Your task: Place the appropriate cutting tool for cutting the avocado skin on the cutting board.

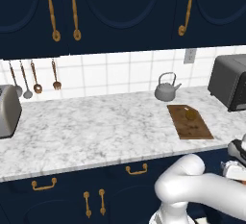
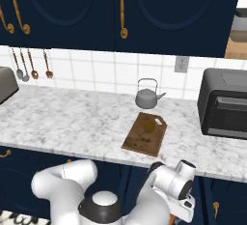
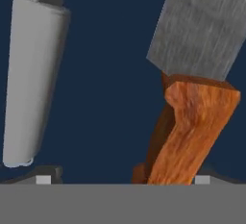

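- Right under your hand camera you have a knife with a reddish-brown wooden handle point(image 3: 190, 131) and a broad grey blade point(image 3: 202, 26), running up the right side against a dark navy background.
- You can see a second tool with a pale grey handle point(image 3: 31, 79) standing well apart on the left, its dark blade leaving the top edge.
- Your claw point(image 3: 122, 177) has its two dark tips just showing at the bottom, spread wide; the wooden handle sits just inside the right tip, but you cannot tell whether anything is gripped.
- Your arm is folded low in front of the navy cabinets, below the surface point(image 1: 96, 127) edge, in both base views.
- You'll find the cutting board point(image 1: 192, 127) lying flat on the marble surface, close to its front edge.
- You have the avocado point(image 1: 190, 115) resting on the far part of the board.
- Just behind the board stands a grey kettle point(image 1: 166, 89); a dark toaster oven point(image 1: 230, 81) is to the right.
- Far left, you see a silver toaster point(image 1: 8, 110), with utensils point(image 1: 33, 76) hanging on the tiled wall.
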